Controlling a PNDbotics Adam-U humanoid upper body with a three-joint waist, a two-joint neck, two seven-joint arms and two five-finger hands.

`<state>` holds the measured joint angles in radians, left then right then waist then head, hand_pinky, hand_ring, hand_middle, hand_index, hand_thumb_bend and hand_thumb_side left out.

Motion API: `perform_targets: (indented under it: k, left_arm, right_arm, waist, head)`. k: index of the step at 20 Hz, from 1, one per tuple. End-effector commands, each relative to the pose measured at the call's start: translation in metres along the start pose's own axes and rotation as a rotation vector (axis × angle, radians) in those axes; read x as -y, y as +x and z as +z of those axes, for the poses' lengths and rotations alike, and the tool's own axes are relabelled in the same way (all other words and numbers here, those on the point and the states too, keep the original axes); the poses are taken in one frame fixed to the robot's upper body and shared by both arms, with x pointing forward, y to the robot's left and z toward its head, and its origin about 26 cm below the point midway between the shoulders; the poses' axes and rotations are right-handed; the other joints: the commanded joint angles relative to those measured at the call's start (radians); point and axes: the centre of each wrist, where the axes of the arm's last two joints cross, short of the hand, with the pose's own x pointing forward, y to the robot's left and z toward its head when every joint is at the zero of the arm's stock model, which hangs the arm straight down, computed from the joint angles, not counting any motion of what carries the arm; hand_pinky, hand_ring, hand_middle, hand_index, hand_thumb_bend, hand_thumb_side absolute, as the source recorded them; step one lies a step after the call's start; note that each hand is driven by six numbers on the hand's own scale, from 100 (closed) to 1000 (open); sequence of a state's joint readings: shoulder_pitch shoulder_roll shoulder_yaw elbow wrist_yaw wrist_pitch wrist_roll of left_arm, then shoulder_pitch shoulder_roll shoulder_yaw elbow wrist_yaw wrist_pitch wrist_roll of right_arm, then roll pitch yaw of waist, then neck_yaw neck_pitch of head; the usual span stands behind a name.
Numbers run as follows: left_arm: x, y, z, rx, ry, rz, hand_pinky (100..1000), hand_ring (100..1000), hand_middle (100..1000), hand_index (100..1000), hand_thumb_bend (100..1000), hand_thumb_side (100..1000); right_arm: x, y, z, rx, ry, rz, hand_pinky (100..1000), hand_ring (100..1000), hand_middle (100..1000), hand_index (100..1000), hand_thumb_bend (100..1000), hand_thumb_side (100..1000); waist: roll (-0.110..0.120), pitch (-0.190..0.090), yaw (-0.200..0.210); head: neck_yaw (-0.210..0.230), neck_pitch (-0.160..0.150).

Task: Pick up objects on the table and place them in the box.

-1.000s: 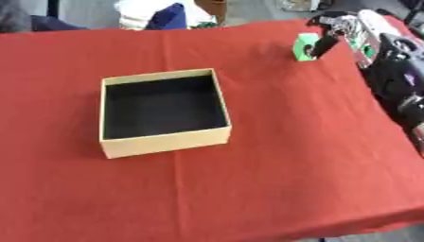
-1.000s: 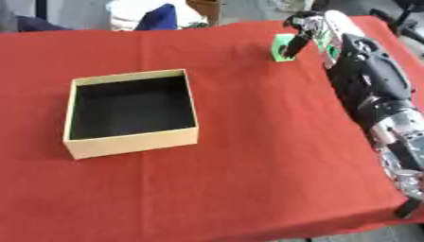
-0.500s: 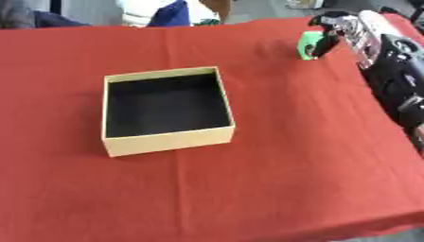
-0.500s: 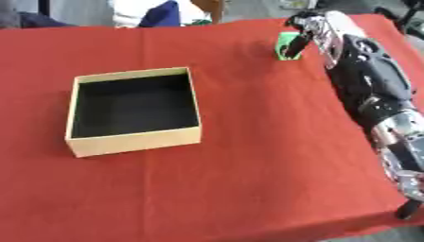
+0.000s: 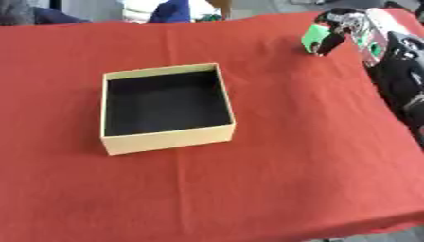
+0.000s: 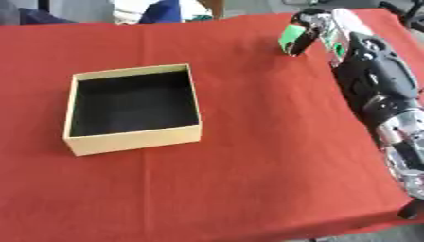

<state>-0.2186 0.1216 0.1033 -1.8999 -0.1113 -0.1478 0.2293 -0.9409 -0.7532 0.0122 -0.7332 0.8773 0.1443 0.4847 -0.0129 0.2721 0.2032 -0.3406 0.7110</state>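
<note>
One green object [image 6: 291,37] shows on the red cloth-covered table [image 5: 281,156], far-right of the box [image 5: 165,108] and well apart from it, near the table's far edge. Right hand [image 6: 313,27] is on it, fingers curled round the obj, arm running back along the right side of the box. Box is open-topped, tan walls, dark inside, nothing visible in it. Left hand not seen in either view.

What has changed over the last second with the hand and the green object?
Little has visibly changed: the right hand stays curled round the green object at the far right of the table, perhaps slightly lifted. The box remains in place, with nothing in it.
</note>
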Motion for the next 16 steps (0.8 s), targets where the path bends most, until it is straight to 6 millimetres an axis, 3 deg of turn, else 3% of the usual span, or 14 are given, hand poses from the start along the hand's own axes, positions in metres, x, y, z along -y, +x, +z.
perform_targets:
  k: [1,6,12,16]
  left_arm:
    - [-0.0007,0.007,-0.0051,0.031,-0.004,0.004,635,829,633,703,100,113]
    - [-0.0006,0.0071,-0.0051,0.031,-0.004,0.005,635,829,633,703,100,112]
    - [-0.0005,0.007,-0.0051,0.03,-0.003,0.006,635,829,633,703,100,113]
    - [-0.0006,0.007,-0.0052,0.031,-0.002,0.006,636,829,633,702,100,114]
  right_arm:
    - [0.0169,-0.0106,0.006,-0.017,-0.039,-0.014,830,904,1000,1000,100,155]
    - [0.0148,-0.0134,0.0054,-0.02,-0.039,-0.025,826,887,970,1000,100,151]
    - [0.0131,-0.0138,0.0052,-0.019,-0.058,-0.036,789,819,788,1000,100,146]
    - [0.0127,-0.0147,0.0053,-0.02,-0.082,-0.043,762,770,640,918,100,142]
  waist:
    - [0.004,-0.012,-0.001]
    - [0.007,-0.01,-0.004]
    - [0.004,-0.013,-0.009]
    - [0.0,-0.017,-0.01]
  head:
    - [0.002,-0.005]
    - [0.004,-0.002]
    - [0.005,0.002]
    - [0.007,0.001]
